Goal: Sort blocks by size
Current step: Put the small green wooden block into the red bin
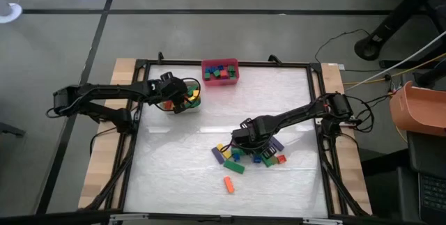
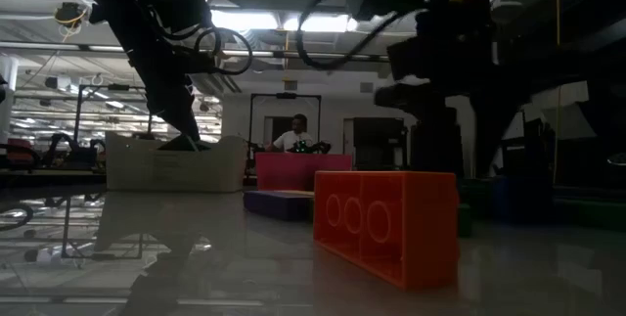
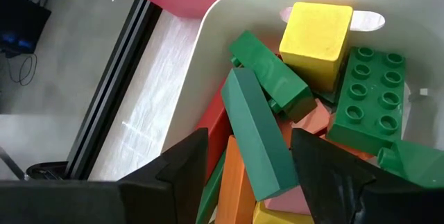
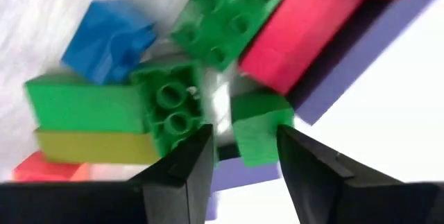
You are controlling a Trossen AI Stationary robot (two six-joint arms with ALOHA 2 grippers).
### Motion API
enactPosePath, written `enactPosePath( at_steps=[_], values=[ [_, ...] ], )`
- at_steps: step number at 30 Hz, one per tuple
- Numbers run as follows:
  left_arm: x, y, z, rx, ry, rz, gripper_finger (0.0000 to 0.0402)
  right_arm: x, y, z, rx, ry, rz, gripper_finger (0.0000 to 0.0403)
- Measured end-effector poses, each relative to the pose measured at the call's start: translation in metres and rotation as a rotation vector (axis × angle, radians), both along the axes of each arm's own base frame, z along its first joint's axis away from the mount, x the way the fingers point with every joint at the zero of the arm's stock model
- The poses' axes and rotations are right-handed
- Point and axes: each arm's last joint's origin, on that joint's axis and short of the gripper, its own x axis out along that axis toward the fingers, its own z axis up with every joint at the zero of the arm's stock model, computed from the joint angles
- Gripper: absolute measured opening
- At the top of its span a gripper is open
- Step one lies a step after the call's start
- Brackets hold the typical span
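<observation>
My left gripper (image 1: 182, 99) hangs open inside the white bin (image 3: 208, 30) at the table's far left. Its fingers stand on either side of a long green block (image 3: 258, 137) without touching it. That block lies on other blocks, among them a yellow cube (image 3: 316, 37) and a studded green plate (image 3: 368, 99). My right gripper (image 1: 245, 140) points down into the loose pile of blocks (image 1: 252, 158) right of the table's middle. It is part open over a small green block (image 4: 260, 134). One orange block (image 1: 228, 184) lies alone nearer the front edge. My right gripper has its two fingers part open about the small green block, coming from above and pointing down. One finger (image 4: 305, 161) covers the block's edge (image 4: 284, 130); the blur leaves the other side unclear. The block sits low among its neighbours, and whether it is off the table I cannot tell.
A red bin (image 1: 220, 81) holding green and blue blocks stands at the far edge, beside the white bin. Around the green block at my right gripper crowd a blue block (image 4: 107, 33), a red bar (image 4: 312, 30) and a purple bar (image 4: 361, 50). Bare table lies at the near left. A person (image 2: 293, 138) sits beyond the table.
</observation>
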Motion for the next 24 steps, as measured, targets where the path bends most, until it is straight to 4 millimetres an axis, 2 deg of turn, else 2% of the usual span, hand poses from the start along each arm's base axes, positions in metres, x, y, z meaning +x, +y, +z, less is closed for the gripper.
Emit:
enactPosePath(
  at_steps=[4, 11, 24],
  values=[
    [0.0, 0.0, 0.0, 0.0, 0.0, 0.0, 0.0192, 0.006, 0.0, 0.008, -0.036, -0.041, 0.013, 0.0161],
    [0.0, 0.0, 0.0, 0.0, 0.0, 0.0, 0.0192, 0.001, -0.001, 0.008, -0.052, 0.002, 0.016, 0.0161],
    [0.0, 0.0, 0.0, 0.0, 0.0, 0.0, 0.0192, -0.002, -0.002, -0.007, -0.05, -0.008, 0.045, 0.0161]
  ],
)
